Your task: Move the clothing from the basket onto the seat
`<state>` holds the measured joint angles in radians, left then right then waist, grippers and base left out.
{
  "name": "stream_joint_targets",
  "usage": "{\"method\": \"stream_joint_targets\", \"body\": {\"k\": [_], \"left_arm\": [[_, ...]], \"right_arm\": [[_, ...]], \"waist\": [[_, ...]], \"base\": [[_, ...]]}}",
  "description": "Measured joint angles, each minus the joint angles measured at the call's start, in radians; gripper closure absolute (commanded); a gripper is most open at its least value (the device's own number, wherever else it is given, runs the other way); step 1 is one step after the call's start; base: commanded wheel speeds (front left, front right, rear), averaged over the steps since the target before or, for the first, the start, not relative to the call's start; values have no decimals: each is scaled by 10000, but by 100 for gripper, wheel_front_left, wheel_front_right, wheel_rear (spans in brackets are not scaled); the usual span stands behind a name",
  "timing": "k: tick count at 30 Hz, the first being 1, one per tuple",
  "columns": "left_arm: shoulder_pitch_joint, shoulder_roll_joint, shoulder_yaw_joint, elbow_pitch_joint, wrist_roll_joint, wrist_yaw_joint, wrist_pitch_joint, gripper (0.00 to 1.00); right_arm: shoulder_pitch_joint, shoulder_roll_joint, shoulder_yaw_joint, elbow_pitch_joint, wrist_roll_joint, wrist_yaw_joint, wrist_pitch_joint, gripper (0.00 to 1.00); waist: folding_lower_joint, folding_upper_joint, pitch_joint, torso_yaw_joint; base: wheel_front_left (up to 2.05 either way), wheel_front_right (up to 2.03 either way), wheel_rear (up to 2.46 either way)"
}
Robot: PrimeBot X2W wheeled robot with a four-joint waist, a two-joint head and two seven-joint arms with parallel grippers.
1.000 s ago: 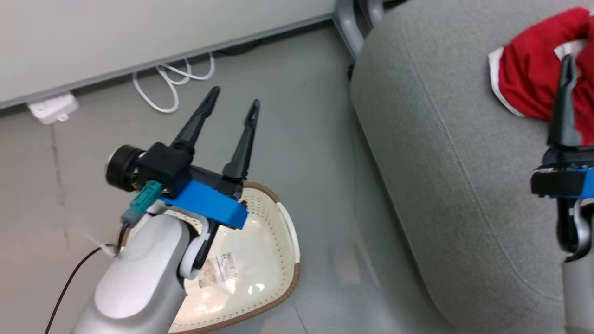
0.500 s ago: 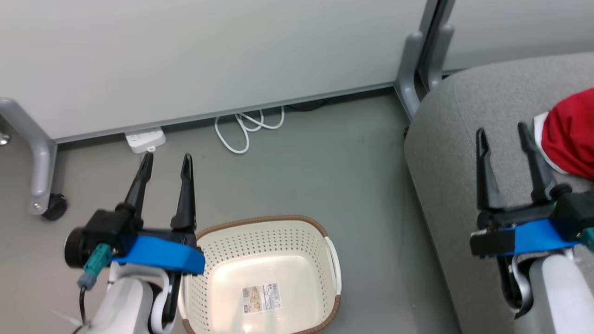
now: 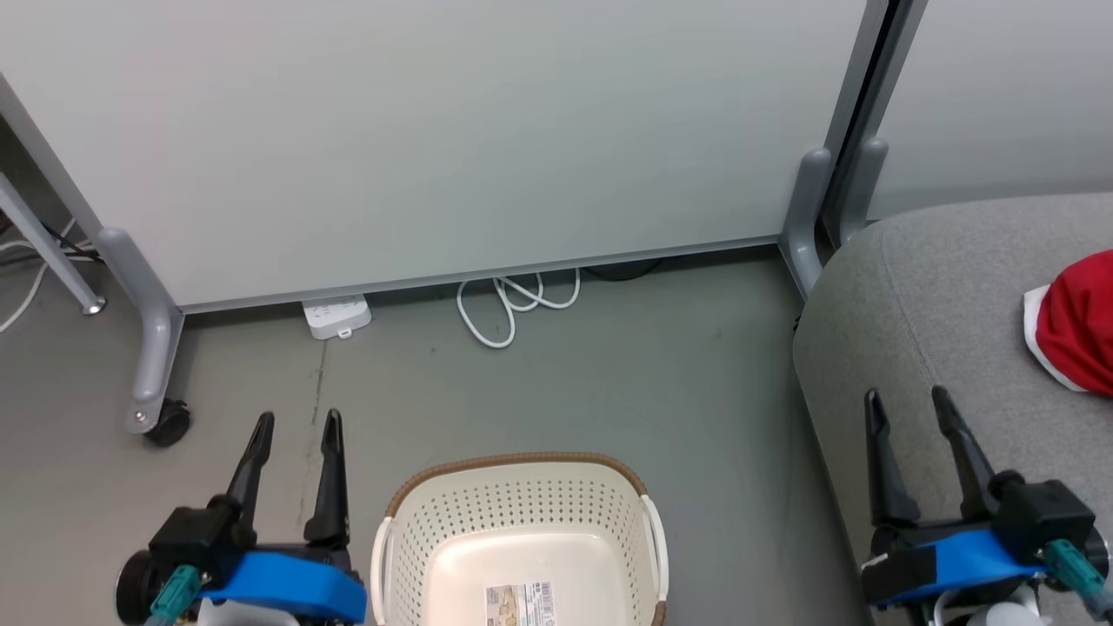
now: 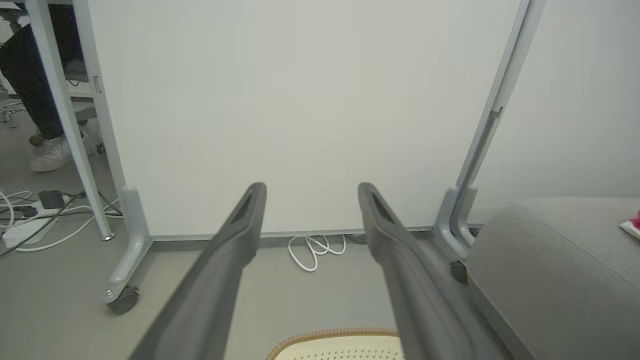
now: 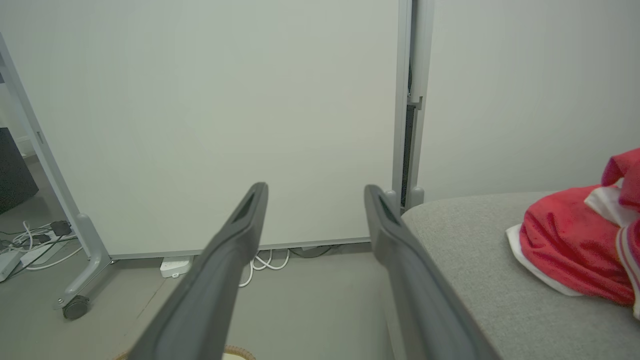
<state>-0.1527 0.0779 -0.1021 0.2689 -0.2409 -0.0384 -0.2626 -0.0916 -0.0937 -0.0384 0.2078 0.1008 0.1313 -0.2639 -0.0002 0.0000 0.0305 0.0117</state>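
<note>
With left gripper [image 3: 297, 417] and right gripper [image 3: 907, 394] open and empty, a rightward swing could have dragged the clothing [image 3: 1078, 335], lying right of the latter, off the seat [image 3: 922, 304].

Near half of basket [image 3: 522, 509] cut off at head view's bottom edge, its label [image 3: 520, 602] print too small to read; right of basket, clothing [image 3: 1078, 330] on seat [image 3: 939, 287] cut off by right edge.

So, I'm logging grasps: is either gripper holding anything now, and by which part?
Nothing is held. The left gripper and right gripper are both open and empty; the clothing lies on the seat.
</note>
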Motion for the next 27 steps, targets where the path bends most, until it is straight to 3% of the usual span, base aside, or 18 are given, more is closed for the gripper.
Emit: {"method": "stream_joint_targets", "body": {"k": [13, 26, 27], "left_arm": [[559, -261, 571, 224, 360, -399, -2, 0], [630, -284, 568, 322, 249, -441, -2, 0], [634, -293, 562, 364, 272, -437, 2, 100]], "right_arm": [[477, 305, 25, 437, 115, 0, 0, 0], [500, 380, 42, 562, 157, 0, 0, 0], [501, 382, 50, 591, 155, 0, 0, 100]], "waist": [[1, 0, -293, 186], [2, 0, -369, 224], [2, 0, -371, 223]], "base": [[0, 0, 0], [0, 0, 0], [0, 0, 0]]}}
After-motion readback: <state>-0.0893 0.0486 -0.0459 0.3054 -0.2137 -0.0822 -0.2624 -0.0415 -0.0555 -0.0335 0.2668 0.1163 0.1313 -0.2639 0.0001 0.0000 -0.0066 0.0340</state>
